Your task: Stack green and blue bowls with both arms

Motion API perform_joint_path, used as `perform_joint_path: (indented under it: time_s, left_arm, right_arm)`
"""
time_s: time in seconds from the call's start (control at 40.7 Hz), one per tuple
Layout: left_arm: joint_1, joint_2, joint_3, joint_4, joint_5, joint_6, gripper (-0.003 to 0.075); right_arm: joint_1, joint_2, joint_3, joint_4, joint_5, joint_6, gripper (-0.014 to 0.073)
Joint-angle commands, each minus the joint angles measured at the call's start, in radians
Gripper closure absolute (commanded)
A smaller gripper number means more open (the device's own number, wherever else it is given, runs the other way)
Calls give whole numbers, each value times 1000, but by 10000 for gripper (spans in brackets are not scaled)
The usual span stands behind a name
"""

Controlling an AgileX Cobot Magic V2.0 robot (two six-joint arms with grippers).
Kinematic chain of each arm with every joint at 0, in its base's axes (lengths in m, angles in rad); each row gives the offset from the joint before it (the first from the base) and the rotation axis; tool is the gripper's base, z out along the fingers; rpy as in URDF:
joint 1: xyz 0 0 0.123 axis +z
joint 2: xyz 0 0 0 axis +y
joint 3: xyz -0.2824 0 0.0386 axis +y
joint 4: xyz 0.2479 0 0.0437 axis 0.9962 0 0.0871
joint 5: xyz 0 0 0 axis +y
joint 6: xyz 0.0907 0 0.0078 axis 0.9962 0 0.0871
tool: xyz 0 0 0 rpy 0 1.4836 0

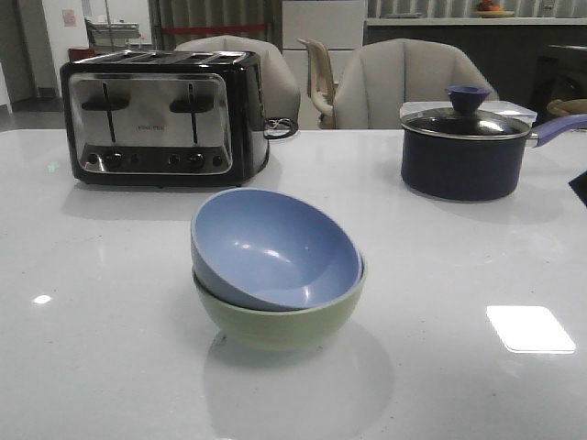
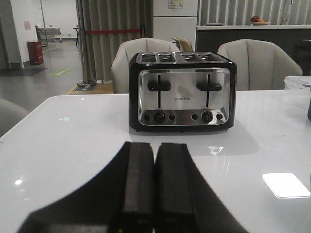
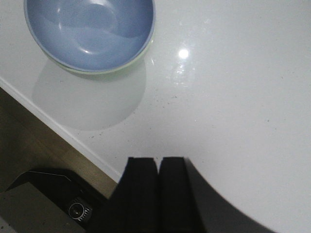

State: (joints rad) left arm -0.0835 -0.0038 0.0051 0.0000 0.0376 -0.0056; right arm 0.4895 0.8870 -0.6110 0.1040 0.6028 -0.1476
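The blue bowl [image 1: 275,247] sits tilted inside the green bowl [image 1: 280,321] in the middle of the white table [image 1: 92,348]. In the right wrist view the blue bowl [image 3: 90,31] fills the green bowl, whose rim [image 3: 124,65] just shows beneath. My right gripper [image 3: 157,160] is shut and empty, apart from the bowls, over the table near its front edge. My left gripper [image 2: 155,145] is shut and empty, low over the table and facing the toaster. Neither bowl shows in the left wrist view. Only a small part of one gripper shows in the front view.
A black-and-chrome toaster [image 1: 156,115] stands at the back left and also shows in the left wrist view [image 2: 182,92]. A dark navy lidded saucepan [image 1: 468,142] stands at the back right. Chairs [image 1: 404,82] stand behind the table. The table's front edge [image 3: 58,128] runs near the right gripper.
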Motion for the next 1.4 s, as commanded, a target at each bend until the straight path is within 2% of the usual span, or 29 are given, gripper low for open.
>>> perform_joint_path:
  time_s: [0.0,0.566,0.713,0.836,1.057,1.18,1.377]
  left_arm:
    - [-1,-24,21,0,-88,-12,619]
    - [-1,-24,21,0,-88,-12,619]
    - [-1,-24,21,0,-88,-12,619]
    - [-1,-24,21,0,-88,-12,619]
    - [-1,-24,21,0,-88,-12,619]
    - [-1,-24,21,0,-88,-12,619]
    - [-1,-24,21,0,-88,-12,619]
  right_arm:
    - [-3,-14,-23,-1,-63,-2,559]
    - [0,-18,-19,-1,-63,-2,559]
    - [-40,-117,16,-6,-81,-3,559]
    - [-152,-273,111,-7,-193,-3,559]
    - [-353,-637,378,-7,-495,-3,559]
    - [-415,-803,511,-6,-597,-2,559]
    - [-454,-905,636,-6,-665,-2,559]
